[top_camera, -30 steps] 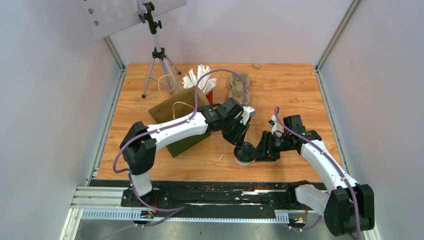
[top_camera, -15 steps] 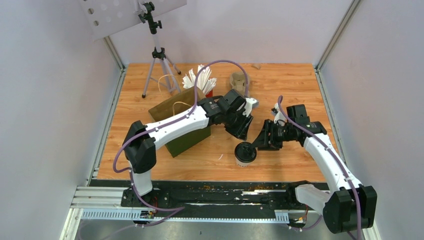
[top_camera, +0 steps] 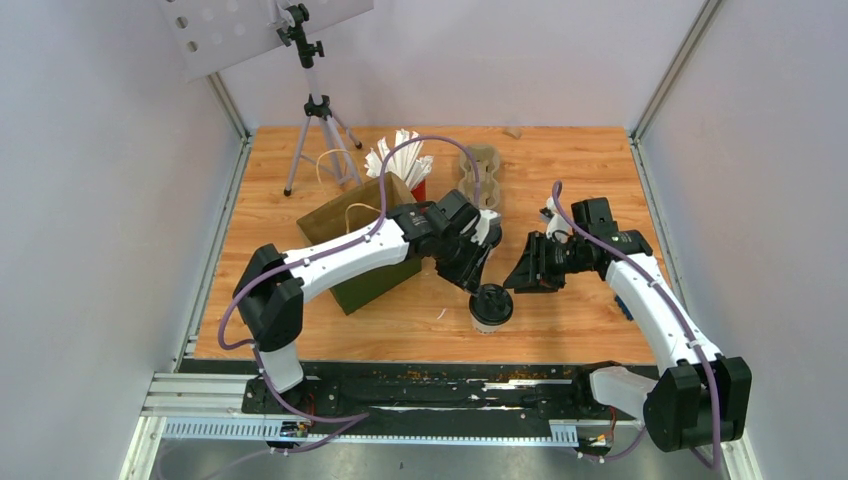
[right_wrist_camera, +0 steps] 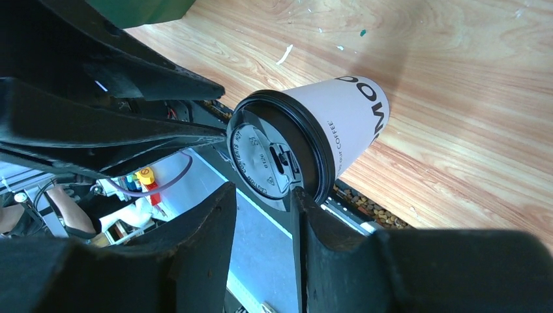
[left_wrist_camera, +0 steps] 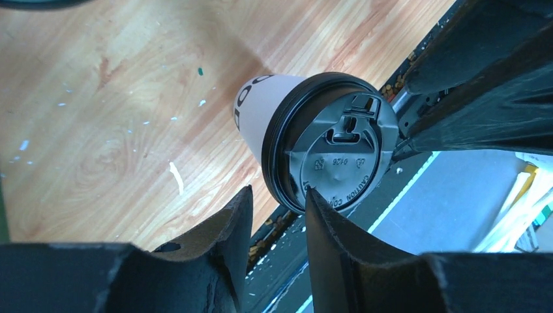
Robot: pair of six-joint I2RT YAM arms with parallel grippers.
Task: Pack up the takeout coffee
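lidded coffee cup (top_camera: 491,306) upright; red cup (top_camera: 418,190) w/ white straws (top_camera: 398,155).

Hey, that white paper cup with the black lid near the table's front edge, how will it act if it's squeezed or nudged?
The paper cup narrows toward its base, so a high sideways push would probably tip it. Its paper wall likely dents under a hard squeeze; the black lid rim looks stiffer.

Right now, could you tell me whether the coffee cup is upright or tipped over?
Upright: the coffee cup stands on the table with its black lid on top, facing the overhead camera.
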